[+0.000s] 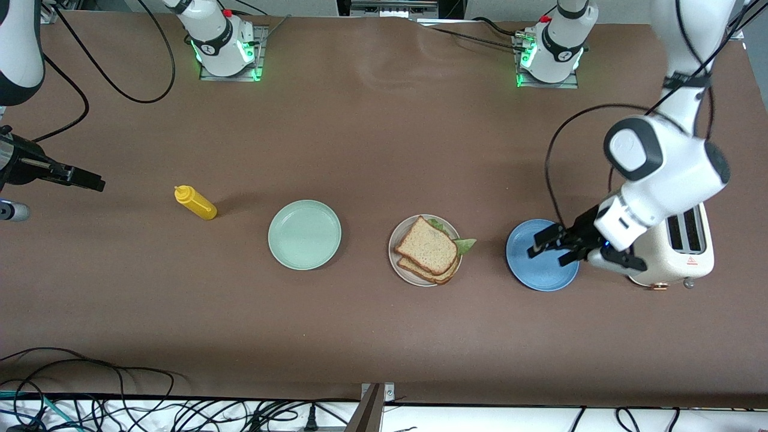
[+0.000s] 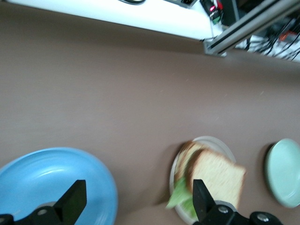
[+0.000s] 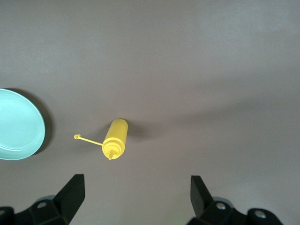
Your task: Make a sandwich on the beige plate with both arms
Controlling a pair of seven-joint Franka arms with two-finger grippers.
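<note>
Sandwich (image 1: 427, 249) sat assembled on the beige plate (image 1: 397, 261) at frame centre, top slice skewed so its corners pointed diagonally, lettuce poking toward the blue plate (image 1: 543, 264). At the left edge the right gripper (image 1: 78, 176) waited, jaws wide and empty, likely retired. At right, the left gripper (image 1: 555, 247) hovered empty-jawed over the blue plate.

Robotics lab bench, dressed as a kitchen.
Two arm bases (image 1: 227, 45) bolted to a brown table (image 1: 372, 138), loose cables (image 1: 180, 411) beneath its camera-side edge; a toaster (image 1: 684, 252) near the left arm's end.
</note>
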